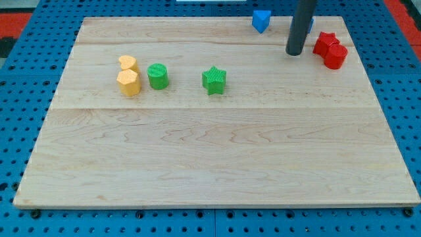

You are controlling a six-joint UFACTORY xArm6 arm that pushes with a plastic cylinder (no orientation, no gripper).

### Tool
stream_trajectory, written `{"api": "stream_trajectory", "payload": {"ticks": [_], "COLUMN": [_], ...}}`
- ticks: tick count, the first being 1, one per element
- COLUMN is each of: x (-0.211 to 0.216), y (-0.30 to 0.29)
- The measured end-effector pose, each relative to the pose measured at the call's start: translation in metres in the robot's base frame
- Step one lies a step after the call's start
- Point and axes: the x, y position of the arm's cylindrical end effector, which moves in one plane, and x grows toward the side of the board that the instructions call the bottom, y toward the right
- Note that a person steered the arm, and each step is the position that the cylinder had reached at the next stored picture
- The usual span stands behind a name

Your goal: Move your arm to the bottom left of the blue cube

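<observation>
A blue block (pixel 261 20) sits at the board's top edge, right of centre; it looks triangular, but its exact shape is hard to tell. My tip (pixel 295 53) rests on the board below and to the right of it, a short gap away. A sliver of a second blue block (pixel 312 25) shows just right of the rod, mostly hidden behind it. Two red blocks sit right of my tip, one (pixel 323 43) touching the other (pixel 335 56).
At the view's left, a yellow heart-like block (pixel 127 63) touches a yellow hexagonal block (pixel 129 83). A green cylinder (pixel 158 76) stands beside them and a green star (pixel 214 79) sits near the middle. The wooden board (pixel 210 164) lies on a blue perforated table.
</observation>
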Motion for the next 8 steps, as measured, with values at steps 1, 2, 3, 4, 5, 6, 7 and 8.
{"api": "stream_trajectory", "payload": {"ticks": [1,2,3,4,5,6,7,8], "x": [-0.002,-0.004,-0.006,-0.009,-0.015,-0.025,-0.031,-0.040], "y": [-0.008,-0.016,-0.021,-0.025,-0.025,-0.025,-0.018,-0.004]}}
